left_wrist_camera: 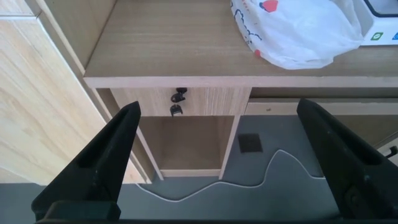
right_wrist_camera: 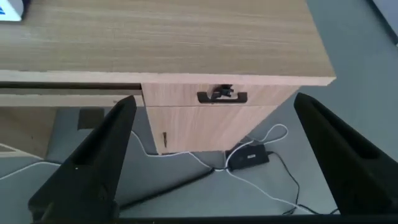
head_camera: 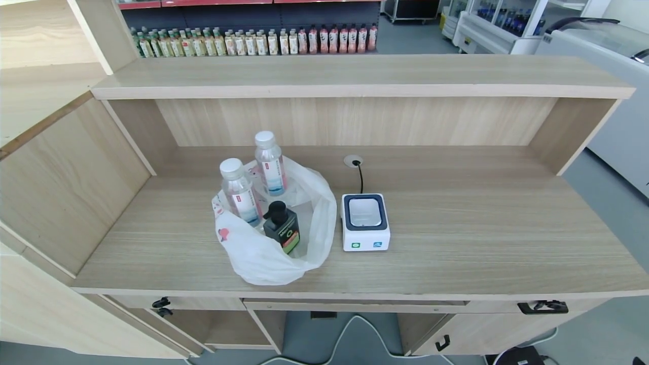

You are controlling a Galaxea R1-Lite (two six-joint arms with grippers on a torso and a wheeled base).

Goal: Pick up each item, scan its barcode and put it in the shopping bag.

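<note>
While the white shopping bag (head_camera: 263, 258) is sitting open on the wooden counter (head_camera: 481, 228) in the head view, three things are standing up inside it. They are a water bottle (head_camera: 238, 195) at the front, a second water bottle (head_camera: 270, 167) behind it, and a dark pump bottle (head_camera: 282, 227) just beside the first one. The white scanner (head_camera: 365, 223) is sitting just beside the bag, on the robot's right side of it.

In the left wrist view, the left gripper (left_wrist_camera: 217, 107) is hanging in front of the counter, higher than its top. Its two black fingers are spread wide apart and are holding nothing. The bag is resting up on the counter beyond them.

In the right wrist view, the right gripper (right_wrist_camera: 214, 98) is also hanging in front of the counter. Its fingers are spread wide apart and are holding nothing. A black handle (right_wrist_camera: 222, 95) is showing on the drawer front beyond them, and cords (right_wrist_camera: 249, 155) are lying on the grey floor.
</note>
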